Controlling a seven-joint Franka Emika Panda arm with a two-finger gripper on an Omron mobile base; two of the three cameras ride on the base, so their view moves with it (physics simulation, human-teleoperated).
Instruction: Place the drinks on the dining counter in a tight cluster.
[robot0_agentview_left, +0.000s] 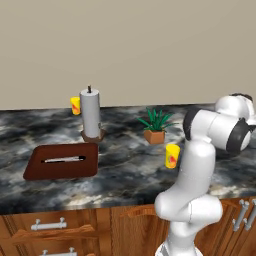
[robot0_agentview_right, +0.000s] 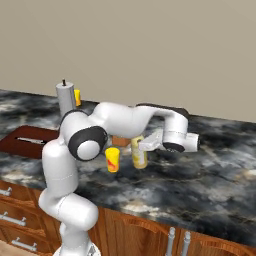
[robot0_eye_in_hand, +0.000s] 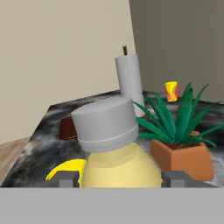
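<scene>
Claw (robot0_eye_in_hand: 113, 178) straddles yellow juice bottle (robot0_agentview_right: 139, 153) at frame centre, fingers (robot0_eye_in_hand: 65, 179) flanking shoulders; grip or gap: cannot tell. Bottle upright on worktop (robot0_agentview_right: 210, 175), beside yellow cup (robot0_agentview_right: 113, 159).

Home kitchen, long black-and-grey marbled stone desk (robot0_agentview_left: 120, 172) over brown wooden drawer cabinets (robot0_agentview_left: 65, 231), grey paper-towel roll on its stand (robot0_agentview_left: 91, 114), brown cutting board (robot0_agentview_left: 62, 161) near the desk's front edge

The pale yellow juice bottle with its grey-white cap (robot0_eye_in_hand: 114, 148) is cut off below the shoulder between the fingertips. A yellow cup (robot0_eye_in_hand: 65, 171) beyond it is in plain view at the upper right.
</scene>
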